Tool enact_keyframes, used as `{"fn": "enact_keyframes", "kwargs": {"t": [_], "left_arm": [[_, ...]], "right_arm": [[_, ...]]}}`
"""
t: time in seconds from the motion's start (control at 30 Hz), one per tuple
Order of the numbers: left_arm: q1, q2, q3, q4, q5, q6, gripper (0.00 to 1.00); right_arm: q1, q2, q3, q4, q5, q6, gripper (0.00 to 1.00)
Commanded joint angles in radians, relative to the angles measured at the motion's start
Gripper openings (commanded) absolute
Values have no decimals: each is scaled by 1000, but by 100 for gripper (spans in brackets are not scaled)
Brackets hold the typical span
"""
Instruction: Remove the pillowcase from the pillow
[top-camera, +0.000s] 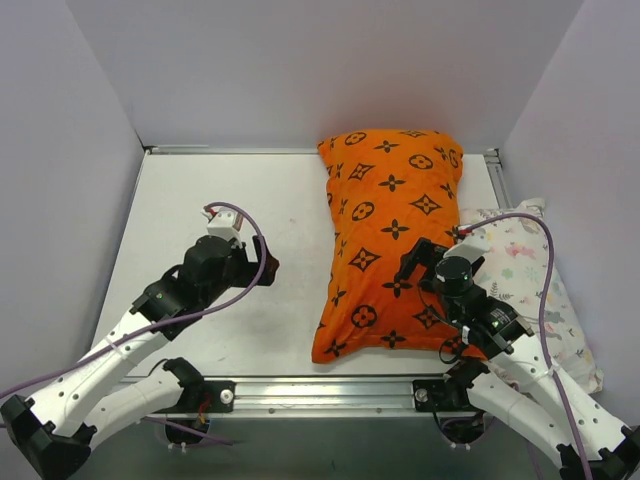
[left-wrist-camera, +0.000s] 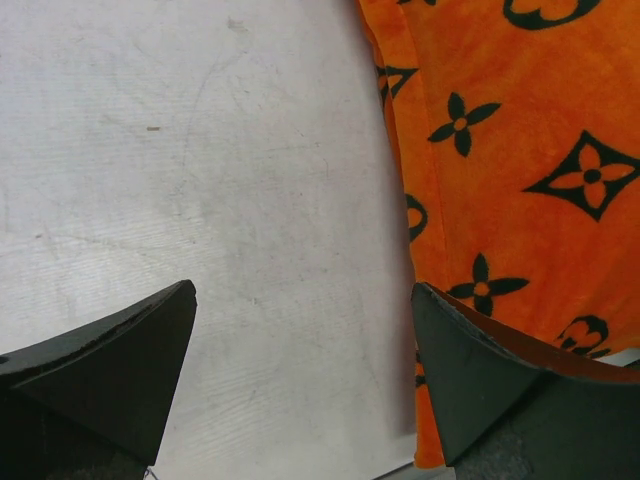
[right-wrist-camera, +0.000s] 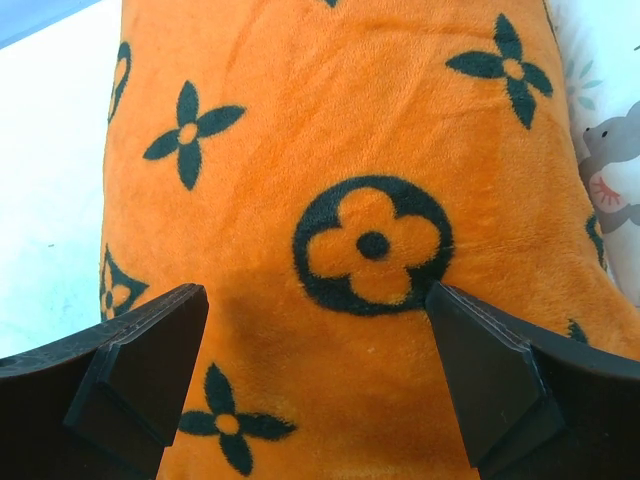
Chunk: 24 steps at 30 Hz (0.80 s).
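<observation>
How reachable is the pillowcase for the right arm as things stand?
Probably yes: the right gripper hangs open directly over the pillowcase, nothing between them; the animal-print pillow lies off to its side.

We see the pillowcase (top-camera: 393, 240) lying lengthwise on the right half of the table (top-camera: 220, 200), plump and full (whatever fills it is hidden). Our right gripper (top-camera: 420, 258) sits over its near half. Our left gripper (top-camera: 262, 268) is above bare tabletop, apart from the orange cloth. An animal-print pillow (top-camera: 520, 270) lies against the pillowcase's right side.
</observation>
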Motion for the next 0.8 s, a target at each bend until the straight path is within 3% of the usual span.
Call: {"fn": "enact_keyframes", "kwargs": {"t": [0.0,0.13,0.27,0.37,0.47,0.53,0.77], "left_arm": [[-1,32,28,100,78,14,97],[-1,94,74,133,107,20,98],[4,172,118,173,96,32,97],[34,256,160,219,107,51,97],[157,379,224,263,226,40,97],[264,439,238,340,390,-12,98],[300,793,319,763,778,-116,97]], "right_arm": [[4,1,26,-29,16,-42,100],[36,35,90,-55,-23,-119,100],[158,192,222,-135,146,-159,100],[244,309,302,-161,188,-179,100],[335,431,362,-161,261,-199,100],[369,495,394,-161,304,-212,100],[436,746,475,-296,476,-144,100]]}}
